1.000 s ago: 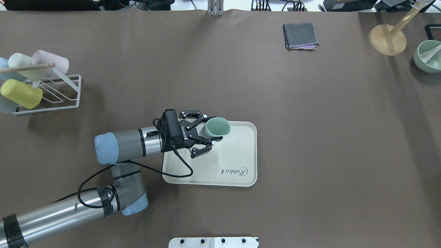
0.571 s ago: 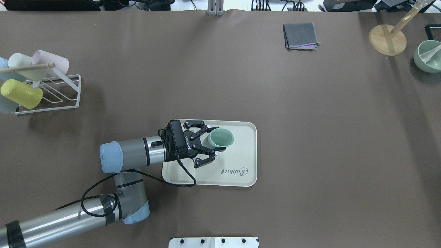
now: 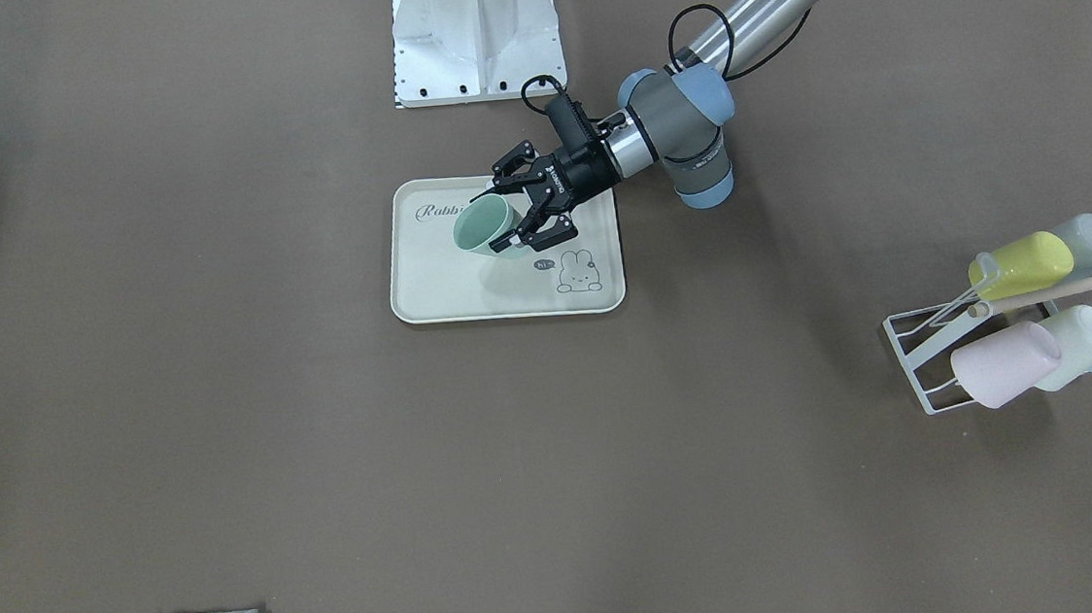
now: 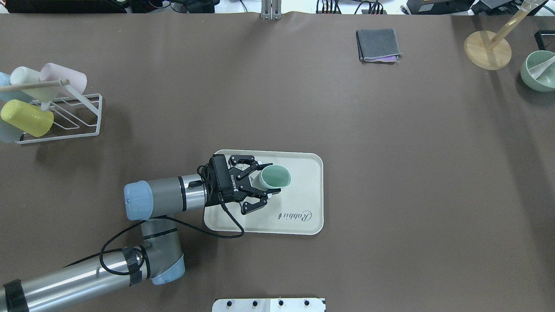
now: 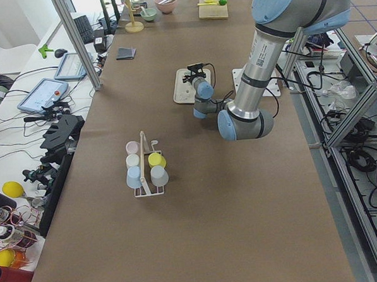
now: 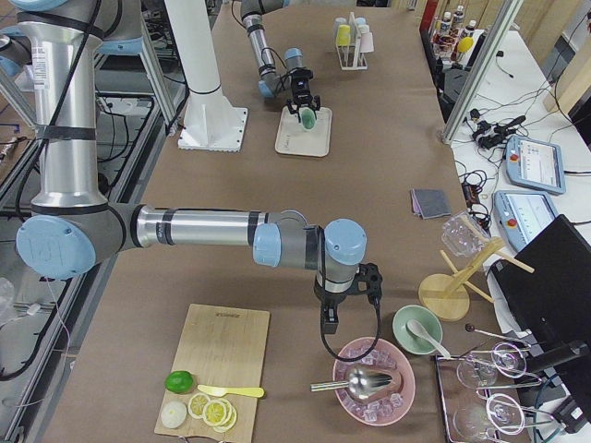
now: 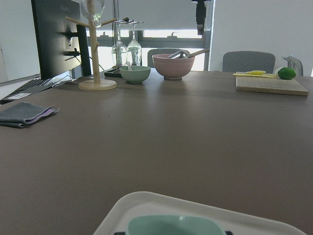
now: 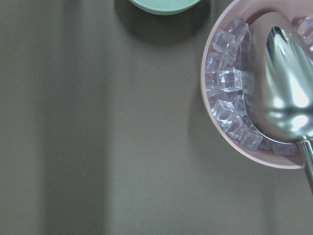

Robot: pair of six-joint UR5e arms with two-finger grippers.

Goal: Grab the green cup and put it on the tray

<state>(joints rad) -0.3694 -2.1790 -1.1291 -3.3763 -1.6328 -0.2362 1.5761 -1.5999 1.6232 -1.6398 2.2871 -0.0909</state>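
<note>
The left pincer (image 4: 265, 180) is clamped on the green cup (image 4: 275, 176), with one finger against each side of its wall. The cup is tilted, its mouth pointing away from the wrist, and sits over the half of the tray (image 4: 314, 203) farther from the robot. I cannot tell whether its base touches the tray. The tray lies flat on the brown worktop (image 4: 390, 151). The right pincer (image 6: 331, 318) hangs beside a pink bowl (image 6: 407, 383) of ice cubes. Its fingers are wide apart.

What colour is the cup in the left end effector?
The cup is plain mint green, with no pattern; the overhead exterior view shows it best.
</note>
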